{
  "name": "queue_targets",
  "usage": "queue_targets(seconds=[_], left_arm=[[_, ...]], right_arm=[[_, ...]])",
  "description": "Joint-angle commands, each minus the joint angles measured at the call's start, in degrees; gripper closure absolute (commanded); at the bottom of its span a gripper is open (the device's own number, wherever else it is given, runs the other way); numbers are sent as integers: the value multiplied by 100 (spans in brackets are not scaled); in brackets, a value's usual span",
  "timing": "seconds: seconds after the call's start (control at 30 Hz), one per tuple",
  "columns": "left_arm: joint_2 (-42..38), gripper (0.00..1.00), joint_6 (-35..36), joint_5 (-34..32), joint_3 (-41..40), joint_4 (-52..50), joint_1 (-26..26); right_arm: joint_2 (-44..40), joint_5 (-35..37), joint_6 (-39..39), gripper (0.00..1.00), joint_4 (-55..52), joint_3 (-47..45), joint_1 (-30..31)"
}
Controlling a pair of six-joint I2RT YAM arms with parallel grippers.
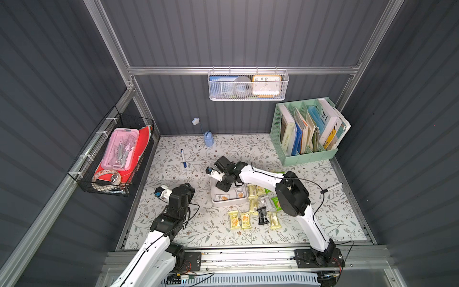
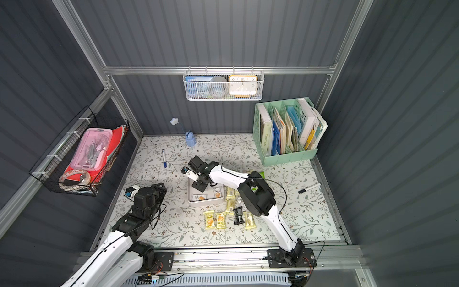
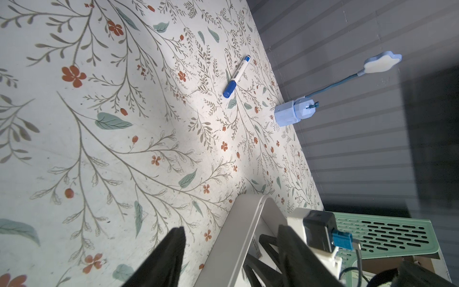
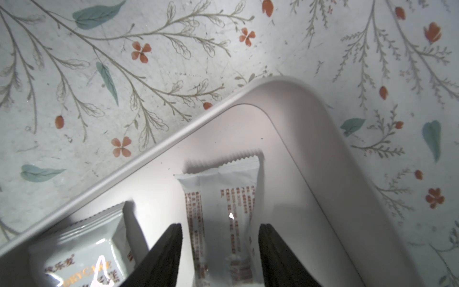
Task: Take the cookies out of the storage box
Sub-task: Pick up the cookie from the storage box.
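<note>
The white storage box [image 1: 229, 202] [image 2: 206, 201] sits mid-table. My right gripper [image 1: 221, 186] [image 4: 221, 227] reaches down into it, open, its jaws astride a white cookie packet [image 4: 223, 198] lying back side up with small gaps on both sides. A second packet [image 4: 82, 253] lies beside it near the wall [image 4: 310, 139], and both top views show two packets [image 1: 221, 198] in the box. Several yellow, green, white and one black cookie packets [image 1: 245, 220] lie on the table right of the box. My left gripper [image 1: 191, 191] [image 3: 232, 228] stands open and empty, left of the box corner [image 3: 248, 218].
A mint file holder [image 1: 308, 131] with books stands back right. A blue pen [image 1: 183, 159] and a small blue lamp [image 1: 208, 139] are at the back, a black marker [image 1: 331, 188] at the right. A wire basket [image 1: 116, 154] with a pink case hangs on the left wall.
</note>
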Motion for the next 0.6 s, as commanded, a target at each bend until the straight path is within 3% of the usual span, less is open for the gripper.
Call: queue_targets(seconds=[0.0,0.3,0.57], left_arm=[[33,36,13,-35,106,-89,25],[52,36,32,-30,143,-88,26],[28,36,61,-39,148,-114,28]], right_arm=[[199,18,20,48,-6,-16,11],[332,70,32,48,-61,41,8],[300,151,60,62,-279,223,3]])
